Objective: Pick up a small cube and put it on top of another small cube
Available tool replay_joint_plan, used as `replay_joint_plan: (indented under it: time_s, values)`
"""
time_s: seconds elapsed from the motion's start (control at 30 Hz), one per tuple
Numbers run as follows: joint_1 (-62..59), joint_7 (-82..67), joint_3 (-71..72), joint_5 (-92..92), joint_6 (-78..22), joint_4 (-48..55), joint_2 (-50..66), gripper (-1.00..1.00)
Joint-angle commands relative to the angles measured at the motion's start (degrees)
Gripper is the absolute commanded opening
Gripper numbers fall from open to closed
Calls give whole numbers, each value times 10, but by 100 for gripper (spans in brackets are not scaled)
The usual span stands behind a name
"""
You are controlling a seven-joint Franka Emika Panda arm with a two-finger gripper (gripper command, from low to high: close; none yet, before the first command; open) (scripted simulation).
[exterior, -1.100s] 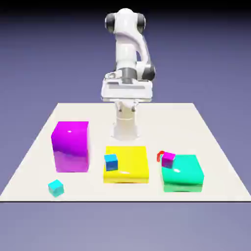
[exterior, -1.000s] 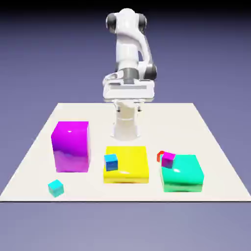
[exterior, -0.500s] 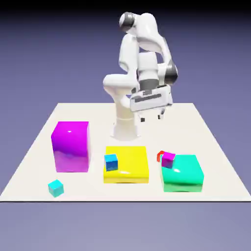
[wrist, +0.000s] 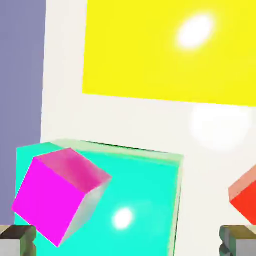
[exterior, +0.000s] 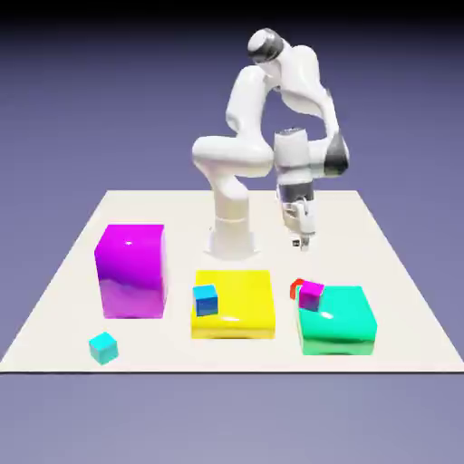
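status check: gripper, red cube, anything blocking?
Gripper open, empty, hovering above the table behind the cubes. Red cube on table, untouched, mostly hidden in the exterior view. Magenta cube sits right beside it on the teal block, crowding the grasp.

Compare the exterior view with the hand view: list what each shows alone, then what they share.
Only the exterior view shows the white robot arm, the big magenta block, the small blue cube and the small cyan cube. Only the hand view shows the two grey fingertips up close, apart with nothing between them. Both show the fingertips, the big yellow block, the big teal block, the small magenta cube on it, the tiny glossy red cube and the white table.
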Motion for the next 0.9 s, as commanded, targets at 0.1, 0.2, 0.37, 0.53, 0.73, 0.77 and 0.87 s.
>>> replay_joint_plan:
  time_s: [0.1, 0.2, 0.37, 0.53, 0.73, 0.77, 0.87]
  values:
    - [-30, 90, 83, 87, -33, -6, -12, 0]
    - [-52, 158, 145, 152, -58, -10, -21, 0]
    - [-84, 257, 236, 247, -94, -16, -35, 0]
    - [-147, 224, 319, 317, -110, 13, -70, 0]
    - [-236, 179, 437, 415, -134, 54, -120, 0]
    - [-236, 179, 437, 415, -134, 54, -120, -100]
    - [-204, 195, 395, 381, -126, 39, -102, -100]
